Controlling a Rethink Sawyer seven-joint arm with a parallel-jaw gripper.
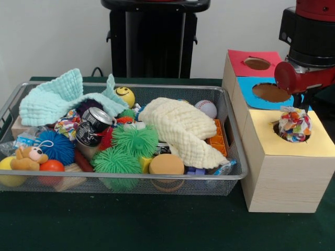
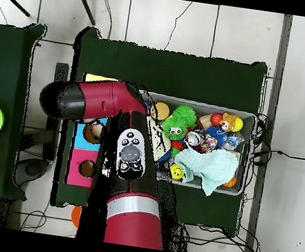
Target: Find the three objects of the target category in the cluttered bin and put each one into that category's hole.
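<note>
The silver wire-mesh bin lies on the green table, full of toys; it also shows in the overhead view. One printed fabric bundle sits in the mouth of the yellow-surround hole on the largest wood box. Another printed bundle lies in the bin's left part beside a can, and it also shows in the overhead view. A third is hidden. My gripper hangs from the red arm right above the bundle in the hole; its state is hidden.
Blue-surround hole and red-surround hole lie behind the yellow one. The bin holds a mint cloth, a cream cloth, green spiky balls, a blue spiky ball, a can and a baseball.
</note>
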